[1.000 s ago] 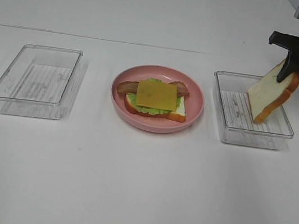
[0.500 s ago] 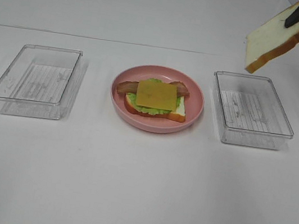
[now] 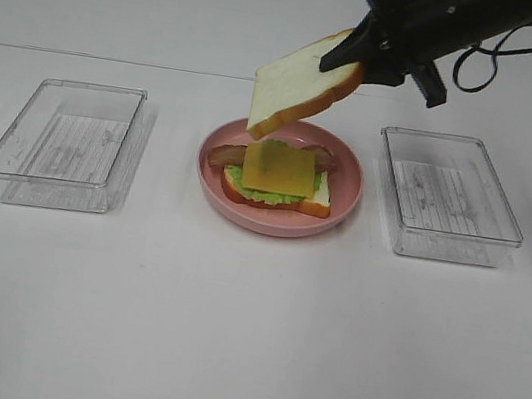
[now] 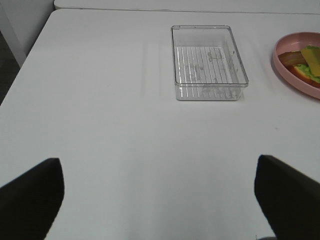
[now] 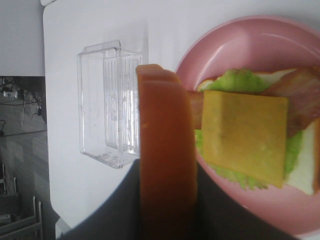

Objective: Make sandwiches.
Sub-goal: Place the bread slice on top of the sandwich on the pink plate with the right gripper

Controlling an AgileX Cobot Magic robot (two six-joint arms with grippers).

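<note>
My right pincer [image 3: 347,59] is clenched on the crust edge of the top bread slice [image 3: 299,88], and the slice hangs tilted in the air, its low corner above the far-left part of the pink plate [image 3: 348,177]. From my right wrist I look straight down the orange-brown crust [image 5: 165,165], which fills the middle of that view between my two dark fingers [image 5: 125,210]. Below it sits the open sandwich: the bottom bread slice [image 3: 319,199] flat on the plate, green lettuce [image 3: 268,197] ruffling out past its edges, a bacon strip [image 3: 222,155] poking out on both sides, and the yellow cheese square [image 3: 280,169] lying on top. The held slice is clear of the cheese, not touching it. A clear tray [image 3: 449,196] stands right of the plate on the white counter [image 3: 244,338], another clear tray [image 3: 64,142] to its left. My left pincer [image 4: 160,200] is released, jaws spread wide, hovering over bare counter near the left tray, gripping nothing.
</note>
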